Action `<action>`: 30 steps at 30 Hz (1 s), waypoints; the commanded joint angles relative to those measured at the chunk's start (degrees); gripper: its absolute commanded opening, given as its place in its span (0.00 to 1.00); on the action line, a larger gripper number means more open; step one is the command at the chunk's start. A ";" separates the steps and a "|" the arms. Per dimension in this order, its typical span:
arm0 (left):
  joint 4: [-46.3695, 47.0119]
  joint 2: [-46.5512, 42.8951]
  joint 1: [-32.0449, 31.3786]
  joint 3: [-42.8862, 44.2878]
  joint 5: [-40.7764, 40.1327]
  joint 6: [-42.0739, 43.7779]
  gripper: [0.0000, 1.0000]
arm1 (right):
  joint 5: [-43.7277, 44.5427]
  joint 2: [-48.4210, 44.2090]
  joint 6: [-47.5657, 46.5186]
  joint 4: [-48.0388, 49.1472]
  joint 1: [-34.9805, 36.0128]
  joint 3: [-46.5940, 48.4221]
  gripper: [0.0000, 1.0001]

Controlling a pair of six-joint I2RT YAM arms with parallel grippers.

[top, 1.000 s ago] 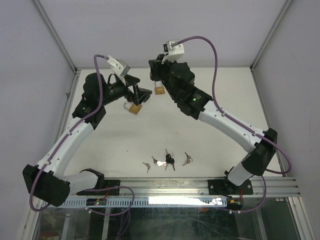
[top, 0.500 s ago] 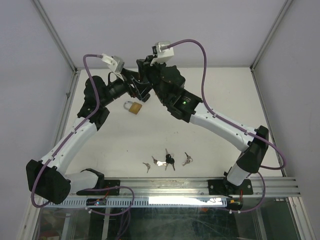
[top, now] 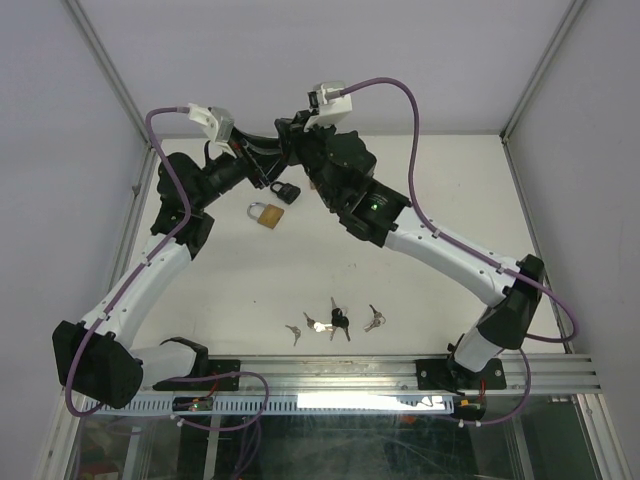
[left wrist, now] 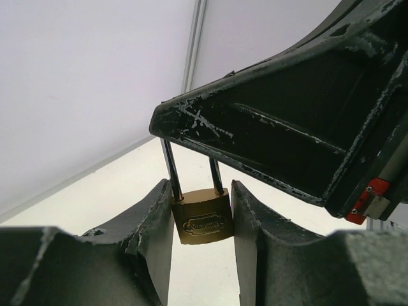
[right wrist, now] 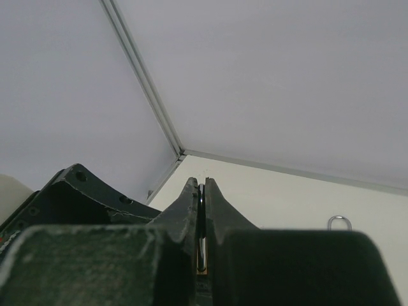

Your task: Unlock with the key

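Top external view: nearest the arm bases, four keys (top: 338,320) lie in a loose row on the surface (top: 440,200); they are too small to tell whether any is a bunch. Farther out, a loose padlock (top: 265,214), brass, lies beside a black one on the surface. Beyond it the two hands meet in the air. Left wrist view: the held padlock (left wrist: 203,223), also brass, hangs upright. The left hand (left wrist: 201,191) pinches its body between both fingers. Its shackle rises into the right hand (right wrist: 201,191), which is closed to a slit on it.
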 commanded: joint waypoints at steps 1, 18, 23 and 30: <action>3.23 -1.49 -0.05 0.78 3.54 -0.34 0.04 | 0.29 -2.81 -0.19 1.58 0.21 0.41 0.00; 8.02 -6.17 1.00 -12.49 17.05 15.04 0.00 | -37.07 -11.05 12.12 -41.01 -22.80 12.28 0.98; 12.23 -3.77 0.58 -15.25 21.20 17.90 0.00 | -47.78 -6.46 14.97 -54.18 -23.10 19.50 0.87; 12.25 -2.77 -0.32 -16.10 22.06 24.75 0.00 | -53.62 -0.15 17.97 -59.93 -20.08 20.95 0.76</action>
